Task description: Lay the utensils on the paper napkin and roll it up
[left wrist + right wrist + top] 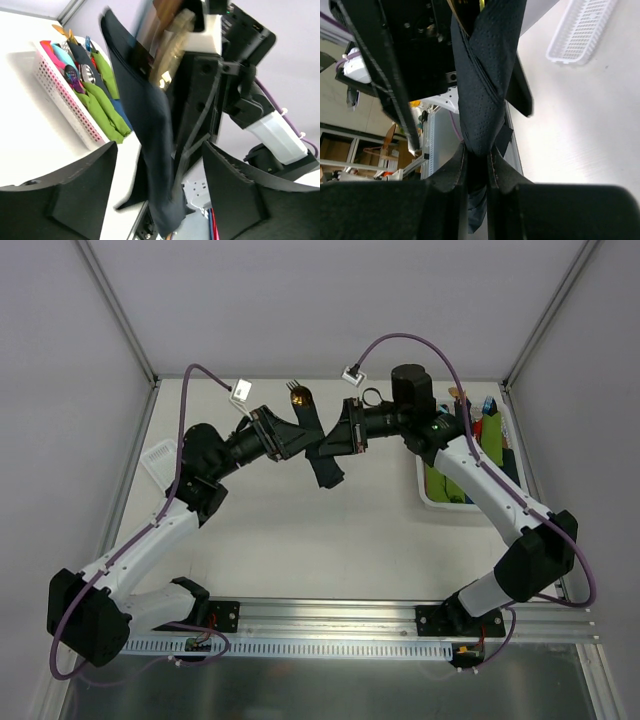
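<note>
While left jaws gape, right jaws pinch paper napkin [480,100].

Your two arms reach in to the far middle of the white table [320,540], where the left gripper [295,437] and right gripper [331,441] meet at a thin black paper napkin [325,470] wrapped into a long slanting bundle. A slim spoon with a shiny gold bowl [300,396] and a slim fork [293,386] poke from its far end. At your right stands a white plastic mesh basket [440,502] of green rolls [437,483]; far left lies a second white mesh basket [160,462].
</note>
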